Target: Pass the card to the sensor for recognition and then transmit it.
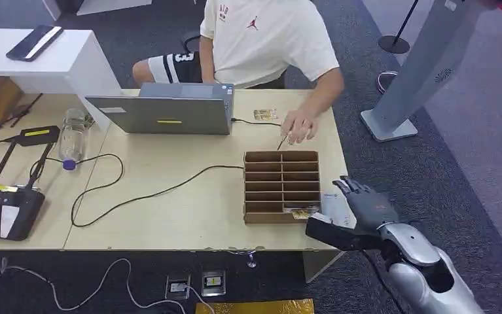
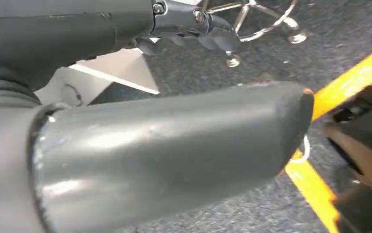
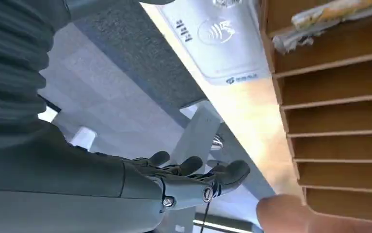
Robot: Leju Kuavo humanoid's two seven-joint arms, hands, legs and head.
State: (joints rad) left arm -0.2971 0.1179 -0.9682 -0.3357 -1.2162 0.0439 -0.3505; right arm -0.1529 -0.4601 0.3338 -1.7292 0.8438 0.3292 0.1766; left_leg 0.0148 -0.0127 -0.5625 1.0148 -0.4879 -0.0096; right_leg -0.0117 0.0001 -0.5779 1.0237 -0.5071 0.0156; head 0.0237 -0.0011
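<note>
In the head view, my right hand (image 1: pixel 366 204) hovers at lower right of the frame, fingers spread and holding nothing, just beside the wooden slotted rack (image 1: pixel 281 186) on the table (image 1: pixel 189 216). A card (image 1: pixel 302 213) lies in the rack's lowest slot, and the white sensor (image 1: pixel 335 206) sits between rack and hand. I judge the task barely begun: card not yet picked up, scanned or handed over. A seated person's hand (image 1: pixel 300 127) rests above the rack; their shirt bears a red Jumpman logo. In the left wrist view, my left hand (image 2: pixel 193 29) hangs over carpet, fingers open and holding nothing I can see. In the right wrist view, the sensor (image 3: pixel 213 39) at top centre shows a contactless-wave symbol; its small print is unreadable.
</note>
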